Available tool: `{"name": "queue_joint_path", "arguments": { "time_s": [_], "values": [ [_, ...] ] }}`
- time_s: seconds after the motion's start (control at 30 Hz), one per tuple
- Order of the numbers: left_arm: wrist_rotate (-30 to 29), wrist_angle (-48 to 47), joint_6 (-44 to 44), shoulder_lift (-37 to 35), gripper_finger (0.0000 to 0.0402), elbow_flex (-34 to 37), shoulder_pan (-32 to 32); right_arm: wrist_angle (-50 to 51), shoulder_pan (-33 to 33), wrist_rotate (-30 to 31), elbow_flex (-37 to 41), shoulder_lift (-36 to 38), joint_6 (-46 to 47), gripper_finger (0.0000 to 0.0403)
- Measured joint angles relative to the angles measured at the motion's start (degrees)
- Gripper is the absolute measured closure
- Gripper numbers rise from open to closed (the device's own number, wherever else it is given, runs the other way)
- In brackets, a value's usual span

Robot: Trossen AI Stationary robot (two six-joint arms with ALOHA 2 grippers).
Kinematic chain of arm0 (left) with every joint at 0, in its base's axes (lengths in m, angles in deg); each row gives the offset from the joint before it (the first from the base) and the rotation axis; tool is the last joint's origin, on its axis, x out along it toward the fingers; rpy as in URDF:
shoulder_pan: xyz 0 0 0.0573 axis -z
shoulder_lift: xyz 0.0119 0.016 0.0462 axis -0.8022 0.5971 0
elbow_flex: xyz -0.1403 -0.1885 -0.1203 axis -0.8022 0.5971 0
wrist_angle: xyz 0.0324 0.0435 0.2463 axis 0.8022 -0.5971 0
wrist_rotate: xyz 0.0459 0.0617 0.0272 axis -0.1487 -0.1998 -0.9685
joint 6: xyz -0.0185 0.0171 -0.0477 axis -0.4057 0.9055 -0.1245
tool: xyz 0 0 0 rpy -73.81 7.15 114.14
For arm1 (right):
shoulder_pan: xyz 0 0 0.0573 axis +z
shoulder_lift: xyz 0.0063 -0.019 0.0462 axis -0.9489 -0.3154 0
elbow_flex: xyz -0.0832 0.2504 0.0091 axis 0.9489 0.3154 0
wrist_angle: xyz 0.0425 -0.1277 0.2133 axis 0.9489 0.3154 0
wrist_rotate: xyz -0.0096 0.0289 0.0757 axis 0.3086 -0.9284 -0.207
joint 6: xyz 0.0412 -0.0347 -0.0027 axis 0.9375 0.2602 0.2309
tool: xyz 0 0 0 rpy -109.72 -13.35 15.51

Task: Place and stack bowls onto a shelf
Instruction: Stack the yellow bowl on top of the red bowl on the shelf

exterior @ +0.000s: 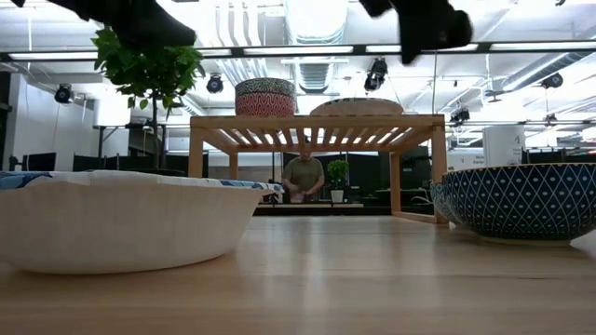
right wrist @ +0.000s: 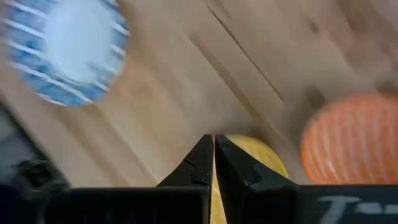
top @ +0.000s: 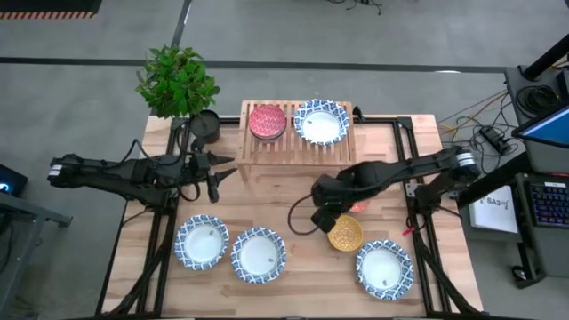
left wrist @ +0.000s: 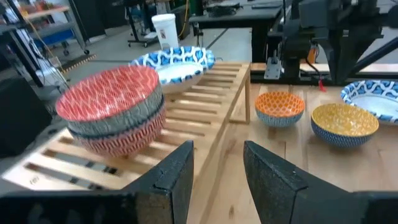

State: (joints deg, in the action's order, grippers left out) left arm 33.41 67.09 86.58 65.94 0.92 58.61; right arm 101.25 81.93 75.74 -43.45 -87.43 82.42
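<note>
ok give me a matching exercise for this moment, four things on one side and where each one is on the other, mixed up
Things:
1. pink bowl
2. yellow bowl
3. orange bowl
4. potted plant

Places:
A. on the tabletop right beside the yellow bowl
B. at the table's far left corner, beyond the left tool
C. on the shelf, stacked on a darker bowl
D. on the tabletop just below the shut right tool

Pairs: 1-C, 2-D, 3-A, 4-B
</note>
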Motion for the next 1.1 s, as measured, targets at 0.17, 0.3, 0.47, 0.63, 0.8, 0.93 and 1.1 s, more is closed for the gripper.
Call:
{"name": "queue_joint_path", "arguments": {
  "time_s": [0.17, 0.3, 0.47, 0.63, 0.8, 0.93, 1.1],
  "values": [
    [0.1, 0.0, -0.7, 0.0, 0.0278, 1.0, 0.0, 6.2, 1.8, -7.1, -1.9, -5.5, 4.9, 0.0394],
    [0.1, 0.0, 0.1, -0.1, 0.0278, 1.0, 0.0, 6.0, 3.0, -10.5, -1.9, -9.0, 7.7, 0.0394],
    [0.1, -0.1, 0.2, -0.5, 0.0278, 1.0, 0.0, 5.9, 3.7, -11.4, -1.9, -12.3, 10.6, 0.039],
    [0.1, -2.1, 0.1, -0.6, 0.0278, 1.1, 0.3, 5.7, 3.7, -15.0, -1.8, -14.4, 12.2, 0.035],
    [0.2, -2.8, 0.1, -0.9, 0.0278, 1.1, 0.3, 5.6, 3.7, -15.4, -1.8, -15.7, 12.9, 0.0284],
    [0.2, -3.0, 0.1, -1.0, 0.0278, 1.1, 0.3, 5.3, 3.7, -14.4, -1.8, -17.7, 13.2, 0.0249],
    [0.2, -3.4, 0.1, -1.1, 0.0278, 1.1, 0.3, 3.8, 3.9, -14.4, -1.8, -19.6, 12.5, 0.0243]
  ]
}}
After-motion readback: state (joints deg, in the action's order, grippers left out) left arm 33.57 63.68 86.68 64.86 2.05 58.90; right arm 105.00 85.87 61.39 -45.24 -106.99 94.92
